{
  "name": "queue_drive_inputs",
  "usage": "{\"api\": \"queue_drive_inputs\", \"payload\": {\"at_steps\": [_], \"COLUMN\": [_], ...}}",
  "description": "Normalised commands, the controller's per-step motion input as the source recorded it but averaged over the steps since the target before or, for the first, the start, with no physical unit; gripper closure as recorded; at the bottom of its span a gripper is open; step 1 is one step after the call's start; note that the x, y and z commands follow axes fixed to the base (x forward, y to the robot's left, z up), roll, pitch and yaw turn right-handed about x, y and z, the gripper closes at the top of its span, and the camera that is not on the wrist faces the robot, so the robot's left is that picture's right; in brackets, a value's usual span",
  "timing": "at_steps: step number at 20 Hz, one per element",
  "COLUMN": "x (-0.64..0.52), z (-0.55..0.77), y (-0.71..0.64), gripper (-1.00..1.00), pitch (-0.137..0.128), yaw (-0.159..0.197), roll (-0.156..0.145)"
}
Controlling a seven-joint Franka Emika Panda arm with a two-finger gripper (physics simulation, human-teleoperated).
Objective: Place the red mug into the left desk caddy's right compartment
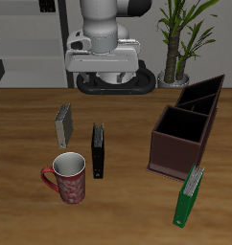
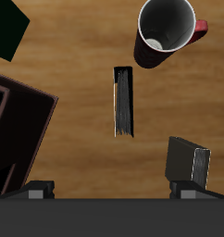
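The red mug point(image 1: 68, 178) stands upright near the table's front edge, white inside, its handle turned away from the caddy; it also shows in the wrist view point(image 2: 165, 32). The left desk caddy point(image 1: 206, 105), a long dark maroon-brown box, lies across the table from the mug. Its large square right compartment point(image 1: 178, 134) is the end nearest the front edge and looks empty. The caddy's wall shows in the wrist view point(image 2: 21, 125). My gripper point(image 2: 112, 193) is open and empty, high above the table's back, far from mug and caddy. Both fingertips point(image 2: 35, 192) show wide apart.
A black book point(image 1: 98, 151) stands on edge between mug and caddy, also in the wrist view point(image 2: 124, 102). A grey book point(image 1: 64, 123) stands behind the mug. A green binder point(image 1: 190, 194) lies before the caddy. A potted plant point(image 1: 175, 38) stands at the back.
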Motion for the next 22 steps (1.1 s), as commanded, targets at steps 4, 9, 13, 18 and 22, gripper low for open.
{"api": "queue_drive_inputs", "payload": {"at_steps": [4,9,13,18,22], "x": [0.19,0.21,0.14,0.2,0.22], "z": [0.13,0.14,0.04,0.0,-0.03], "y": [-0.34,-0.35,-0.09,0.01,0.02], "gripper": [-1.0,-1.0,-1.0,-1.0,-1.0], "pitch": [-0.032,-0.029,-0.017,-0.021,0.001], "yaw": [-0.028,-0.027,0.006,0.064,0.026], "roll": [-0.026,-0.041,-0.008,0.017,0.002]}}
